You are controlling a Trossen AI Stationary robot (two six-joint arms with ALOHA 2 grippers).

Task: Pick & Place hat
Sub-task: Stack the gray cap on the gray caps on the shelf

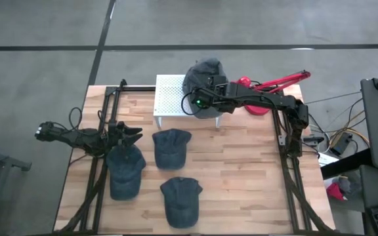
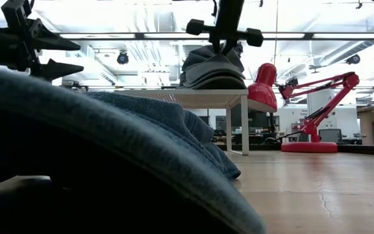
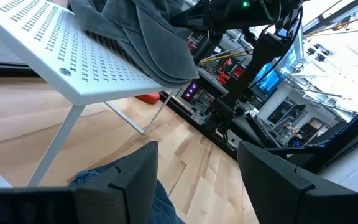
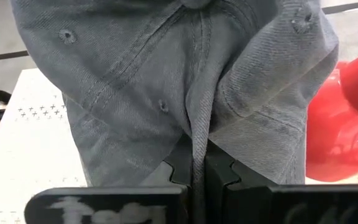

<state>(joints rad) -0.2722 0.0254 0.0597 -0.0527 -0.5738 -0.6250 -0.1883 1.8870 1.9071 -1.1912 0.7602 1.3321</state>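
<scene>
A grey denim cap (image 1: 206,72) lies on other caps on the right end of a white perforated stand (image 1: 168,97), its brim hanging over the edge (image 3: 166,62). My right gripper (image 1: 200,101) (image 2: 223,40) stands over it, shut on its crown. Three blue denim caps lie on the table: one near the stand (image 1: 170,145), one at the left (image 1: 125,172), one at the near edge (image 1: 179,200). My left gripper (image 1: 134,136) (image 3: 194,180) hovers open just above the left blue cap, touching nothing. My right gripper pinches a raised fold of the grey cap's crown (image 4: 197,146) between its two fingers (image 4: 178,167). It comes from above, pointing down (image 2: 224,45). The cap's underside rests on other caps stacked on the stand; the crown cloth is bunched toward the fingers.
A red desk lamp (image 1: 268,88) stands to the right of the stand, close to my right arm. Black frame rails run along the left (image 1: 104,124) and right (image 1: 287,151) sides of the table. Bare wood shows at the right (image 1: 241,170).
</scene>
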